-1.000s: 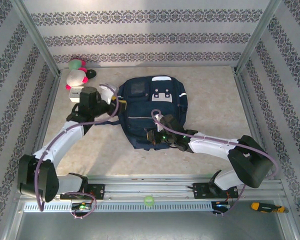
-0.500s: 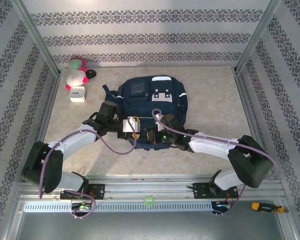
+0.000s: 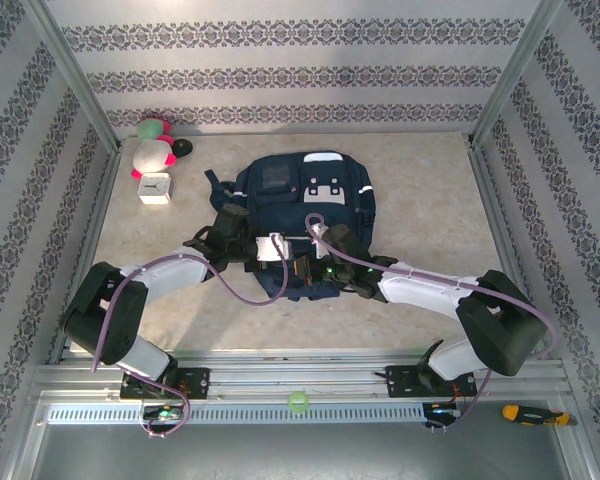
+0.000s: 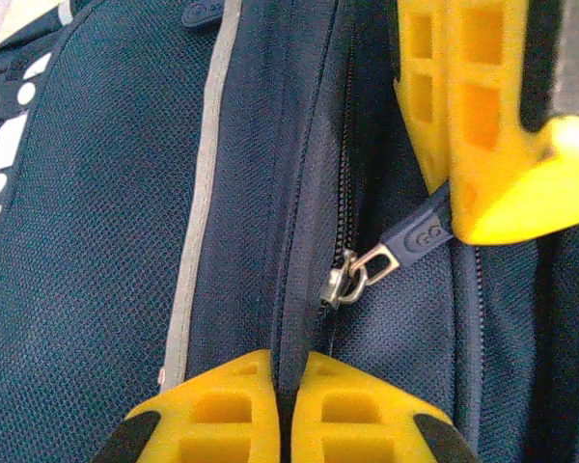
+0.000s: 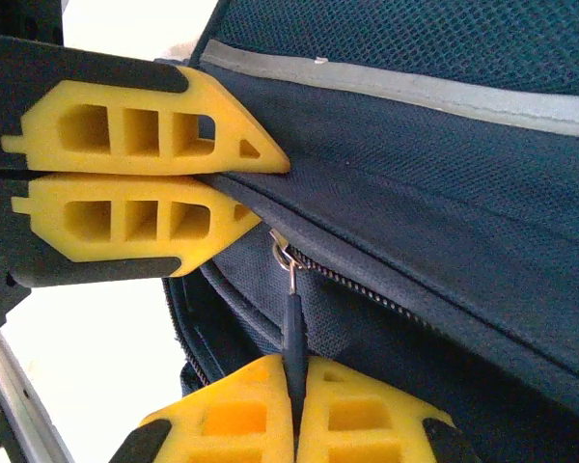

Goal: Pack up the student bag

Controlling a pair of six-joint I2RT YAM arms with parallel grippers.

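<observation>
a: looking for the student bag (image 3: pixel 302 205) first.

b: found mid-table from the top camera, lying flat, square pocket patch facing up, grey-white patches toward the far wall. reached from both sides by the arms at its near end.

a: and the left gripper (image 4: pixel 288 365)?

b: pinched tight on a fold of navy fabric just beside the zipper (image 4: pixel 343 145), going by the left wrist. yellow fingers pressed together with only cloth between them. also a thin grey stripe (image 4: pixel 201 193) running alongside, to the left of the fold.

a: checking the right gripper (image 5: pixel 292 374) now.

b: clamped on the zipper pull (image 5: pixel 290 323), with the dark tab caught between the yellow pads and the metal slider (image 5: pixel 282 253) just above them.

a: close to each other?

b: very near, apparently not touching. from the right wrist, left fingers just left of the slider, holding the fold above the teeth.

a: zipper open or closed?

b: cannot tell along its length.

a: anything else around?

b: two plush toys (image 3: pixel 152 145) in the far left corner, a small white cube (image 3: pixel 155 188) just in front of them, both well apart from the bag. on the near rail, a green ring (image 3: pixel 298 401); at its right end, a screwdriver (image 3: pixel 528 413) with an orange and black handle.
</observation>
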